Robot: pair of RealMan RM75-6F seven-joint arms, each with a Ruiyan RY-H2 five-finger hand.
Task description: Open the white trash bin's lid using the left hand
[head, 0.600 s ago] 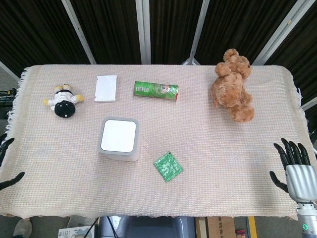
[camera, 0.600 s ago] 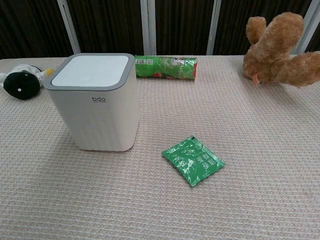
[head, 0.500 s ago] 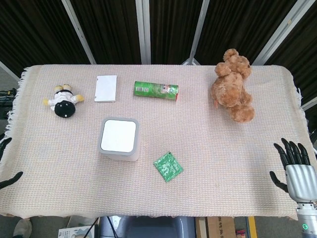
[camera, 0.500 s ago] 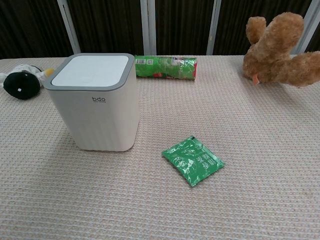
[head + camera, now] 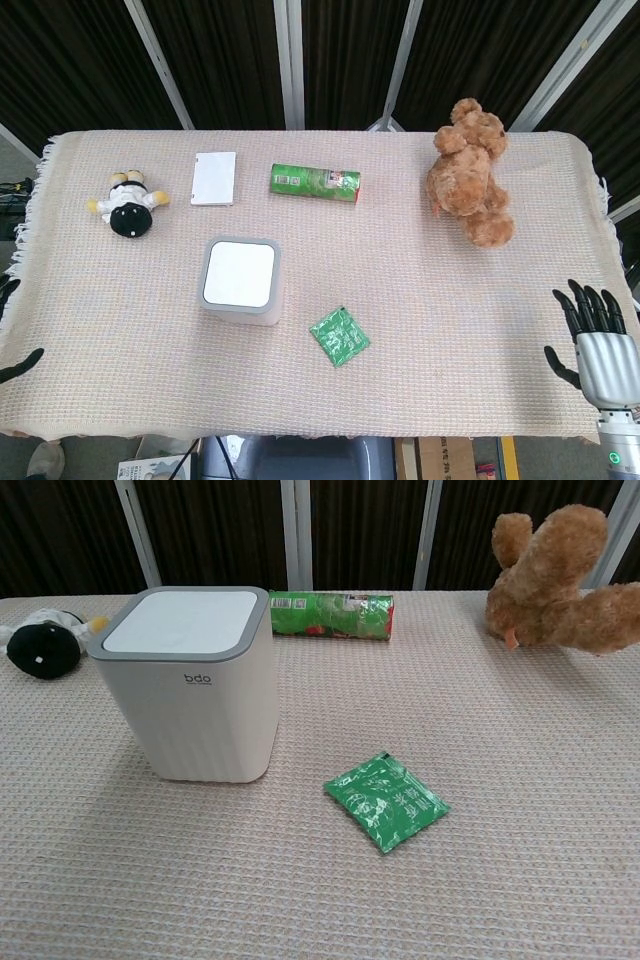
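White trash bin (image 5: 240,281): stands upright on the left-centre of the tabletop (image 5: 420,300), which is covered by a woven beige cloth. Its lid (image 5: 181,621), white with a grey rim, lies flat and closed; "bdo" is printed on the front.

Left robot hand (image 5: 12,345): at the far left edge of the head view, well apart from the bin; only dark fingertips show, so whether it is spread or curled cannot be told.

Right robot hand (image 5: 596,340): off the tabletop's right near corner, fingers spread and holding nothing.

Green packet (image 5: 386,800): lies flat, near the bin's right front.

Green tube-shaped pack (image 5: 315,183): lies on its side behind the bin.

White flat card (image 5: 214,178): left of the tube.

Black-and-white plush toy (image 5: 127,203): far left.

Brown teddy bear (image 5: 468,172): far right.
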